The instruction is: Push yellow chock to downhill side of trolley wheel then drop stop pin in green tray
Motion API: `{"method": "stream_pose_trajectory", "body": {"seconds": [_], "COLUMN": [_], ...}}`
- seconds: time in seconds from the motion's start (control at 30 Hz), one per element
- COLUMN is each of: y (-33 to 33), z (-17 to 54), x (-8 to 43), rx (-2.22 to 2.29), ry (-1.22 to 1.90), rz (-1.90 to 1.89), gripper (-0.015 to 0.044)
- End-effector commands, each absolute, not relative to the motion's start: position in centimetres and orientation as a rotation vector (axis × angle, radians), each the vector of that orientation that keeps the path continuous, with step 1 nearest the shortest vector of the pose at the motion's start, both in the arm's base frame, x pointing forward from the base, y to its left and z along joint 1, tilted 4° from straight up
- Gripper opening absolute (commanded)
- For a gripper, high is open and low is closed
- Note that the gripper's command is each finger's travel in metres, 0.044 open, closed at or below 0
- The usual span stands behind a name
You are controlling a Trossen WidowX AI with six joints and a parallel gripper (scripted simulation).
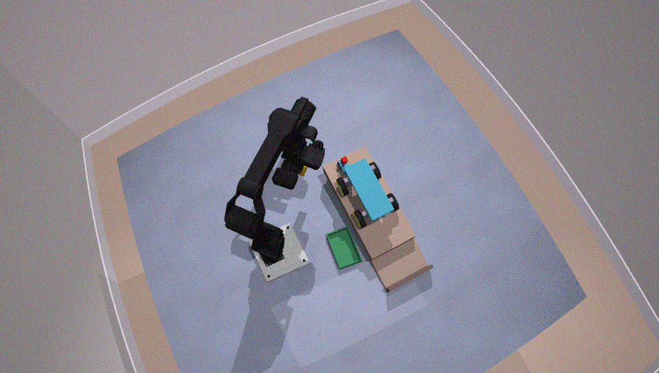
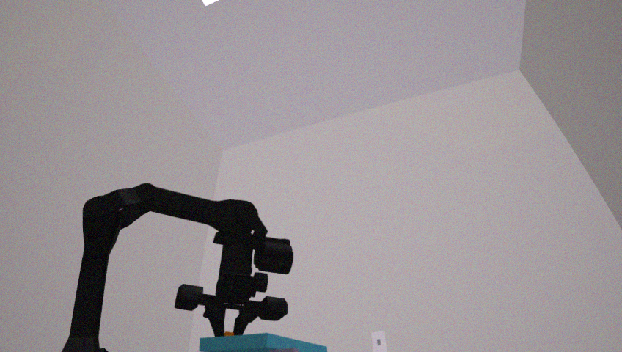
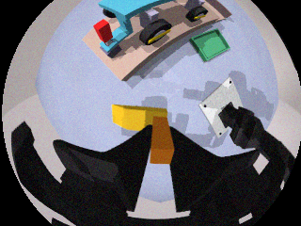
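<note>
We see the yellow chock (image 1: 302,171) (image 3: 133,117), blocky, its upright handle (image 2: 229,334) (image 3: 162,141) orange, hanging beside the ramp's (image 1: 392,238) (image 3: 123,66) uphill end. Our claw (image 1: 301,167) (image 2: 229,334) (image 3: 160,130) is nearly closed, its fingers gripping that handle.

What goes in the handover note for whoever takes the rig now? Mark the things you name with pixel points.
Gripper (image 2: 229,334) (image 3: 160,130): shut on the chock's orange handle (image 2: 229,334) (image 3: 162,141), off the ramp, beside its uphill end.
Trolley (image 1: 368,188) (image 2: 262,343) (image 3: 134,6): on the ramp (image 1: 392,240) (image 3: 124,68), red-headed stop pin (image 1: 343,159) (image 3: 102,31) at its uphill end.
Green tray (image 1: 343,248) (image 3: 210,45): beside the ramp, pin not in it.
Done: chock grasped.
Left: chock a wheel's downhill side, pull pin, drop it in tray, finish open and away.
</note>
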State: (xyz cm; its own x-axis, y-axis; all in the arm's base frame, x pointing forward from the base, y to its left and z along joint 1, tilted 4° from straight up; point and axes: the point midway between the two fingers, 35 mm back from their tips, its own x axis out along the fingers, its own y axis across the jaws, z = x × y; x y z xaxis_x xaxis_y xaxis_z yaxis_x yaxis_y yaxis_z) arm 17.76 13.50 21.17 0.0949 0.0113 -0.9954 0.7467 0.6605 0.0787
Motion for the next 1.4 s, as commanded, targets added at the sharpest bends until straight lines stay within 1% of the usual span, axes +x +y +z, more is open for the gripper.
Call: {"method": "stream_pose_trajectory", "body": {"seconds": [0.0,0.6,0.9,1.37], "y": [13.5,13.5,13.1,8.4], "z": [21.2,21.2,21.2,20.8], "x": [17.8,17.8,17.9,19.0], "rx": [0.577,0.098,0.083,0.033], "ry": [1.414,1.477,1.478,1.477], "rz": [-0.512,-0.079,-0.066,-0.028], "gripper": [0.0000,0.0000,0.0000,0.0000]}}
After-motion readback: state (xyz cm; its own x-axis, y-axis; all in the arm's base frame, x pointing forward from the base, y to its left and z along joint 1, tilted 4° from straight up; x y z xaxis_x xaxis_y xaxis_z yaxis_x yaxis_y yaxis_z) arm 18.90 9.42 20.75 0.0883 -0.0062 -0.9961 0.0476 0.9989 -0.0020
